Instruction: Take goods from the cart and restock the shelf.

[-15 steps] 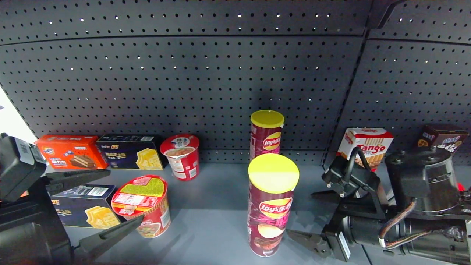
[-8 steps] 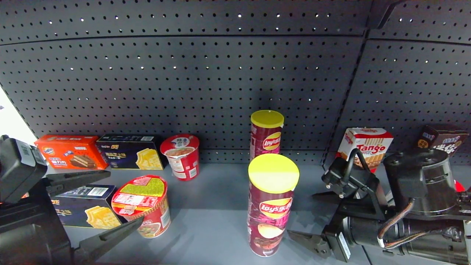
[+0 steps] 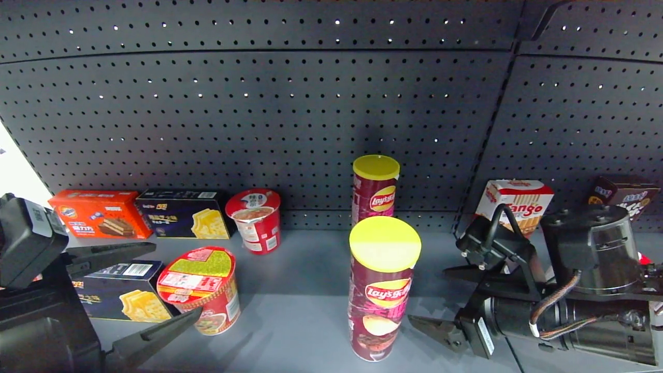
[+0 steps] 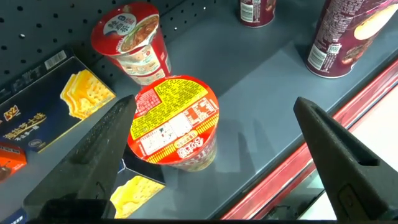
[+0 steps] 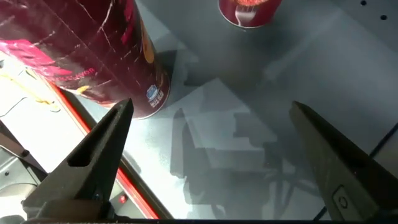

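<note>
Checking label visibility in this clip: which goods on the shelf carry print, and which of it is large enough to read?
Front chip can: large logo, readable; fine print too small.
Rear chip can: same logo, readable.
Wafer box: large red wordmark, readable.
Front noodle cup: lid print too small.
Rear noodle cup: too small.
Orange box: characters too small.
Rear dark box: too small.
Front dark box: barcode and characters, too small.
</note>
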Robot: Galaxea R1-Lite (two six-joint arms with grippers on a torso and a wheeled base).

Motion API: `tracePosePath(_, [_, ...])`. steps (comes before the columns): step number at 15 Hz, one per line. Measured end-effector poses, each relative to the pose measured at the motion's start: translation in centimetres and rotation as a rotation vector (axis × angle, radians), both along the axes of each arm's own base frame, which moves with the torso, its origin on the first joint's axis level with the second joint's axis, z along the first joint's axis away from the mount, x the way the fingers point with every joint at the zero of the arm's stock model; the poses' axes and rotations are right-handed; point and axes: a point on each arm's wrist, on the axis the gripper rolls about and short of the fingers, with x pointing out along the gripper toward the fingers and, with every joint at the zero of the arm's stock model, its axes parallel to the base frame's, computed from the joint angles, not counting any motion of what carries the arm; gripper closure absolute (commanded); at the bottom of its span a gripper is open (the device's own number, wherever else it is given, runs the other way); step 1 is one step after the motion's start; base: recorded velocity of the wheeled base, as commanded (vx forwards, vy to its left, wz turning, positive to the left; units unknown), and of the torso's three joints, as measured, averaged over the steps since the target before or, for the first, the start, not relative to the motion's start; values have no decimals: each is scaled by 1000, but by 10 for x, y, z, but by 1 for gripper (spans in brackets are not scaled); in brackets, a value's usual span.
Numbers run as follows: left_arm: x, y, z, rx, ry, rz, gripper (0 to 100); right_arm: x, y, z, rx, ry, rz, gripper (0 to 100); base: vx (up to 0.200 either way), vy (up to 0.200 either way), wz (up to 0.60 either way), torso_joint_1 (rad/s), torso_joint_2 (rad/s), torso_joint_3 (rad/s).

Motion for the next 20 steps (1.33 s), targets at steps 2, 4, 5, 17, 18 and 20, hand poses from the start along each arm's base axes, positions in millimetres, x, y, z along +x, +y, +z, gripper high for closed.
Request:
tracePosePath(2, [0,0,-2,1,6,0,0,2,4,1,1,-3,9,0,0,0,0,0,0,0])
tracePosePath(4, [0,0,-2,1,8,1,0,2,8,0,-1,-2,19,0,0,0,0,0,0,0])
tracePosePath(5, [0,0,-3,-1,11,3,0,2,9,0,-1,-1,23,0,0,0,0,0,0,0])
tracePosePath(17, [-10,3,-10,-9,20,10,0,38,0,17,32,-56,-105,0,0,0,0,0,0,0])
tracePosePath(18, [-11,3,-9,-13,20,12,0,46,1,19,25,-71,-142,0,0,0,0,0,0,0])
tracePosePath(20, [-11,4,-8,-26,21,18,0,58,5,20,9,-91,-200,0,0,0,0,0,0,0])
